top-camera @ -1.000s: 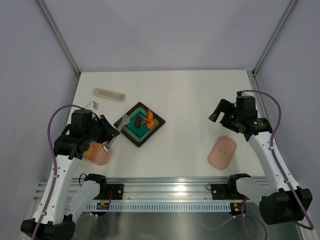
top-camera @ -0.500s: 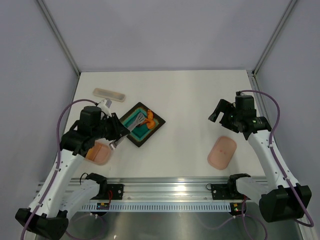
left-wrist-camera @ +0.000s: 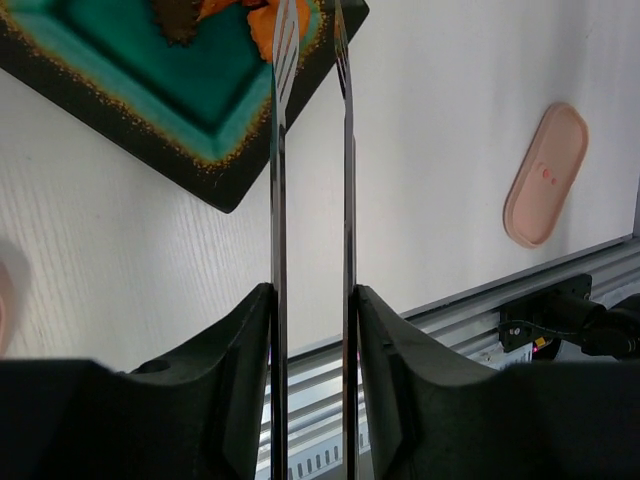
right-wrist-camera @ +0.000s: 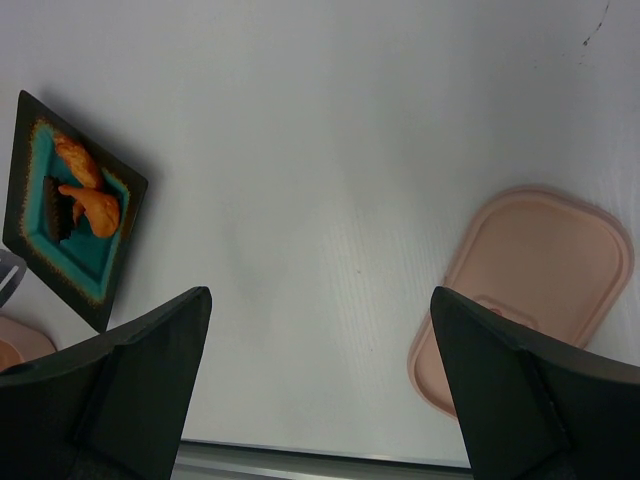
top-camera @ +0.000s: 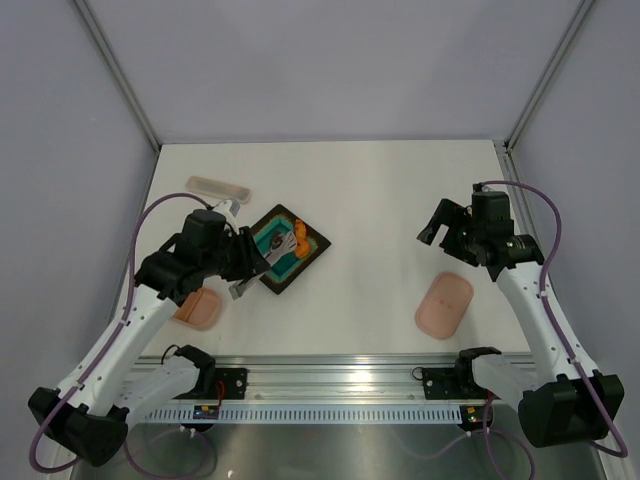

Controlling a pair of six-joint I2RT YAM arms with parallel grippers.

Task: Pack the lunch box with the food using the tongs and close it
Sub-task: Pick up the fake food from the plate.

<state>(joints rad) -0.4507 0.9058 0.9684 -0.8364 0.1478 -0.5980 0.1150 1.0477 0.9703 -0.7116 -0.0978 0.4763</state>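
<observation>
My left gripper is partly open on the slim silver tongs, holding both arms between its fingers. In the left wrist view the tongs stand slightly apart, their tips over the orange shrimp-like food on the dark tray; a brown piece lies beside it. The pink lunch box sits under my left arm, partly hidden. Its lid lies at the right front. My right gripper hovers open behind the lid, holding nothing.
The dark square tray with teal centre stands left of the table's middle. A long pale case lies behind it at the far left. A metal rail runs along the near edge.
My left arm has swung right and away from the lunch box, carrying the tongs to the tray; the tong arms have spread a little. The right arm has not moved.
</observation>
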